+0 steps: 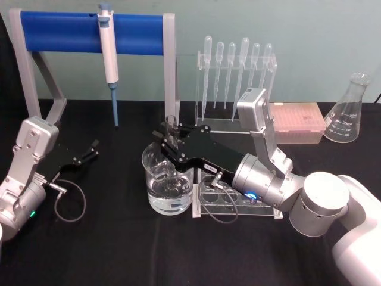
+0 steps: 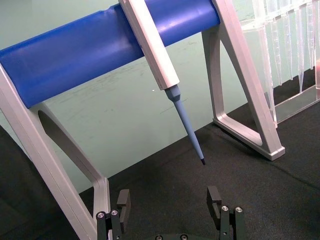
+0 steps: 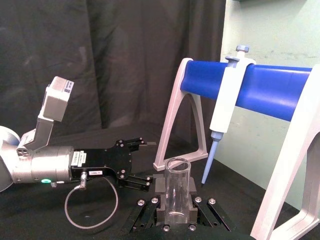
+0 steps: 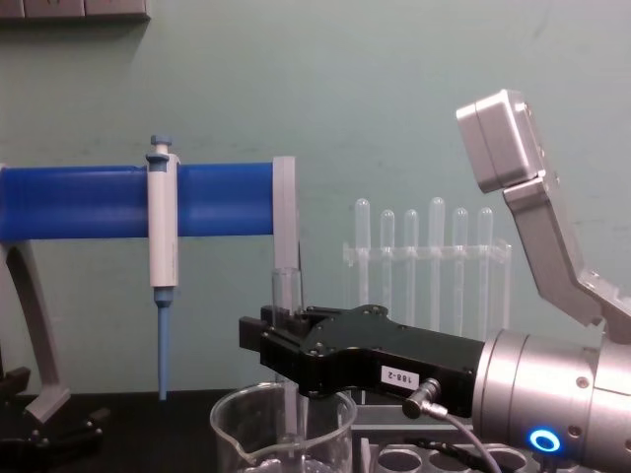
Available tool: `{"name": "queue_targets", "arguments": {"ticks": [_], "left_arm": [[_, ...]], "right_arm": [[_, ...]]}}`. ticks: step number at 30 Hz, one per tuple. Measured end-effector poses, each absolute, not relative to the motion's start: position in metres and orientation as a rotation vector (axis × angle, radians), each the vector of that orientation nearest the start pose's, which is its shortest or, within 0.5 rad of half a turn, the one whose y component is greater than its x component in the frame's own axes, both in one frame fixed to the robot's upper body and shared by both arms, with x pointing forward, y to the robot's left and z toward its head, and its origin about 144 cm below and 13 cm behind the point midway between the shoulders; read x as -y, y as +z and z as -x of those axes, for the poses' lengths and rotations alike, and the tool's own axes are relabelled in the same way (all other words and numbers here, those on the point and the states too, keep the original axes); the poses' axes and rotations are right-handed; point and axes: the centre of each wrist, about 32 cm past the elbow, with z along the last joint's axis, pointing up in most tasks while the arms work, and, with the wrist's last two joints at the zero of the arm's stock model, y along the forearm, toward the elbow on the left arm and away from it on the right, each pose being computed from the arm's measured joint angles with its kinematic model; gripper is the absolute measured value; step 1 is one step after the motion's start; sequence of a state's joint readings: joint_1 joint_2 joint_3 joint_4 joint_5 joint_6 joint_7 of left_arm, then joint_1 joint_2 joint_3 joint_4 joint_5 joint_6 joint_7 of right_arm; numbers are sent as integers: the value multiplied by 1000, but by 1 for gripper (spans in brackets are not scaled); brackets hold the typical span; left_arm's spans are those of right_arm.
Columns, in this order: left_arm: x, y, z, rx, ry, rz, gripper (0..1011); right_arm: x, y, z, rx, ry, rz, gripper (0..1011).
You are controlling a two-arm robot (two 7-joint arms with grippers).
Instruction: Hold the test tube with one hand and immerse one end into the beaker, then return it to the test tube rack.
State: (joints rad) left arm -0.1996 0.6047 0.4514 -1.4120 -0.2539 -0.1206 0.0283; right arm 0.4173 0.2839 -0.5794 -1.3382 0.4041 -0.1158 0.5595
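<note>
The right hand (image 1: 171, 139) pinches the test tube (image 4: 287, 286) upright over the beaker's (image 1: 152, 179) far side, lower end inside the glass. Best hold it vertical, clear of the wall, dip into the water (image 1: 169, 192), then lift straight before crossing right to the test tube rack (image 1: 238, 206). The left hand (image 1: 89, 150) rests spread, far left.

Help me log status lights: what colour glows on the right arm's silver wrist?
Blue ring light, behind the right gripper; clearest in chest view.
</note>
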Motion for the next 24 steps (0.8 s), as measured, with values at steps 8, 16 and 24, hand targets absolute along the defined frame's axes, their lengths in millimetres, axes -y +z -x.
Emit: {"name": "queue_targets", "arguments": {"ticks": [8, 16, 24], "left_arm": [[-310, 1140, -489, 285, 1248, -304, 1000], [-310, 1140, -489, 285, 1248, -304, 1000], [-310, 1140, -489, 285, 1248, -304, 1000]], "right_arm": [[164, 1179, -539, 112, -545, -38, 224], [164, 1179, -539, 112, -546, -38, 224], [164, 1179, -539, 112, -546, -38, 224]]}}
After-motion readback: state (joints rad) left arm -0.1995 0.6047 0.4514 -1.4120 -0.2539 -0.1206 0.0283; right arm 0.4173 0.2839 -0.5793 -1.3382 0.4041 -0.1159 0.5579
